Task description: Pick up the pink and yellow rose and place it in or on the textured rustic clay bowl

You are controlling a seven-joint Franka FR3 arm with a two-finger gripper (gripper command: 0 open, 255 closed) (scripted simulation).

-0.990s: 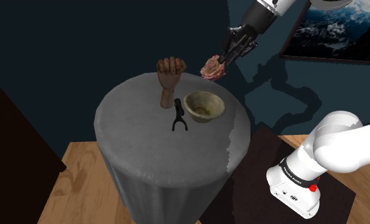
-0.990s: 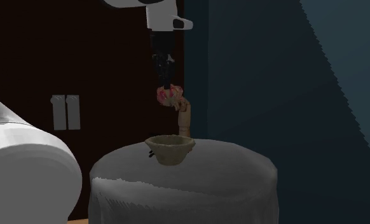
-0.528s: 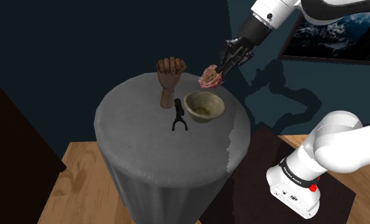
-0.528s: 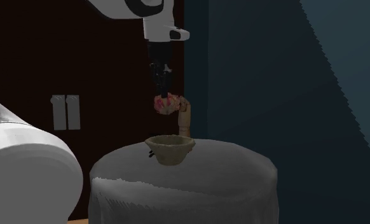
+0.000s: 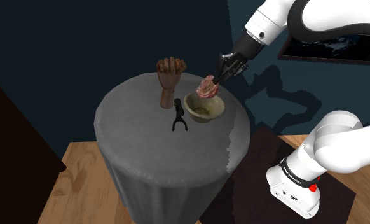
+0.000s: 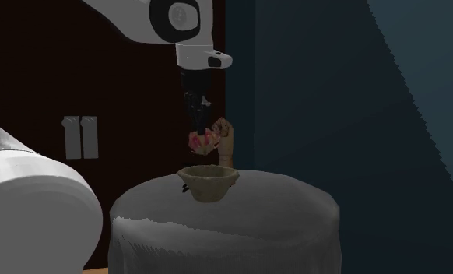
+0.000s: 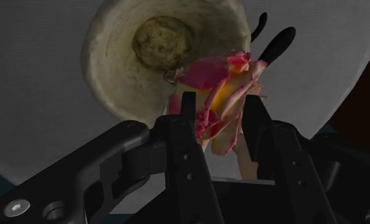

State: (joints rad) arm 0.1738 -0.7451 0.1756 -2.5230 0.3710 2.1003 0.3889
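- Pincer (image 7: 220, 105): hangs point-down from the white arm (image 5: 304, 16). Its two black fingers are closed partway on the rose (image 7: 209, 76), one on each side of the bloom.
- Rose: pink and yellow, held in the air clear of the tabletop (image 5: 145, 140). In the second exterior view it hangs just above the bowl (image 6: 208, 187) without touching it.
- Bowl: tan, rough-walled, upright and empty, on the far right part of the tabletop in the shoulder view. In the wrist view its hollow lies beyond the bloom and a little to one side of the fingers, so the rose seems to be over the rim, not the centre.
- Neighbours: a wooden hand (image 5: 170, 79) stands upright just beside the bowl, on the shoulder view's left and farther off. A small black piece (image 5: 179, 119) lies just beside the bowl on its near left.
- Step in hand (judged): the late part of the carry. The rose is picked up but not yet placed.
- Next move (judged): a slight shift to centre the bloom over the hollow, then a short descent, then parting the fingers low so the rose does not tip off the rim. The path should stay clear of the wooden hand.
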